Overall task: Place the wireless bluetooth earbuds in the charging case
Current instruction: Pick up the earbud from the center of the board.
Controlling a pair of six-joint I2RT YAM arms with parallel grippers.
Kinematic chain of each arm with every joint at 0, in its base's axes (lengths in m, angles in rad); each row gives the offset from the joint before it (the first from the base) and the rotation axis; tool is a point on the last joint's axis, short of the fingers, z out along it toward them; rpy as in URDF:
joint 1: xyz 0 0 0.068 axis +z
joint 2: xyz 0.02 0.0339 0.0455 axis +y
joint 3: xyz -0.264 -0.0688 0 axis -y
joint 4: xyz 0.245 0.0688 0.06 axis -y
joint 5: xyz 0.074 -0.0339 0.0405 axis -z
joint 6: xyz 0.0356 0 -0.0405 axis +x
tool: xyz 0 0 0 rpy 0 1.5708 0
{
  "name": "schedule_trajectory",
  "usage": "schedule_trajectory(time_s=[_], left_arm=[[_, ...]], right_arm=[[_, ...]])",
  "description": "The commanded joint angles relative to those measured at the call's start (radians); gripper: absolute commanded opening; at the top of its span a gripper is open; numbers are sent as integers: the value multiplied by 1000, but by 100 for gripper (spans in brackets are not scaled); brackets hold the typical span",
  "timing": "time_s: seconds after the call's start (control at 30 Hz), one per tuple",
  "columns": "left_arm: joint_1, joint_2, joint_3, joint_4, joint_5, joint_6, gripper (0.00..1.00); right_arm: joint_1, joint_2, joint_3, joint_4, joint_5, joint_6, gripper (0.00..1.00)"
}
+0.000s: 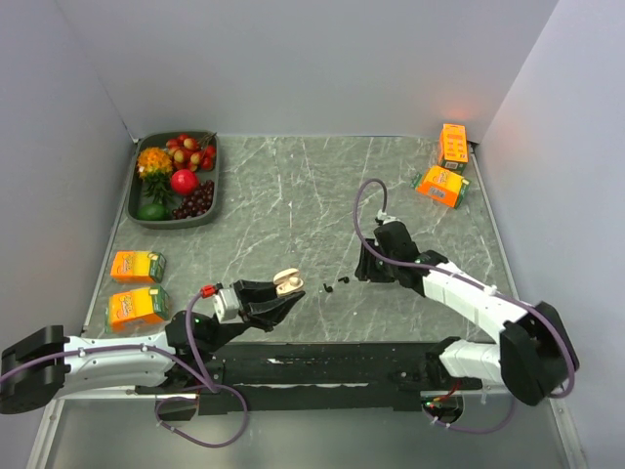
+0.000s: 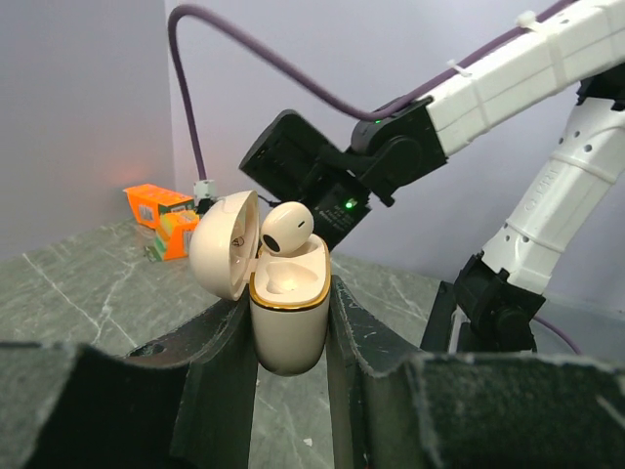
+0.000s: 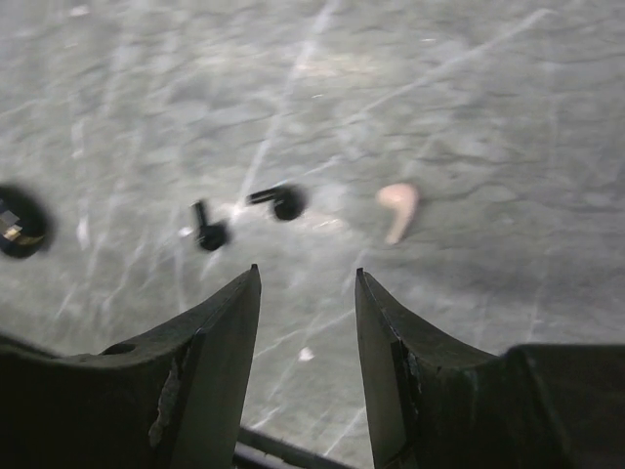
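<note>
Two black earbuds (image 3: 283,200) lie on the counter (image 3: 469,98) toward its near edge, just ahead of the empty, half-spread right fingers (image 3: 220,332); the left fingers (image 2: 220,381) clamp the open charging case (image 2: 288,313).

No text can be read — the print on the orange boxes (image 1: 137,266) is too small.

Four earbuds (image 3: 283,202), one case (image 2: 288,322), four boxes (image 1: 137,266), one fruit tray (image 1: 174,224).
</note>
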Motion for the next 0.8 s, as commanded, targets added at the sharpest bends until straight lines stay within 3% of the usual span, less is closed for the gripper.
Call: schedule_trajectory(time_s=[0.0, 0.77], left_arm=[[-14, -26, 5, -1, -16, -23, 1], [-38, -7, -4, 6, -30, -5, 1]], right_arm=[[-41, 71, -1, 71, 46, 20, 52], [-110, 194, 8, 142, 25, 1, 39]])
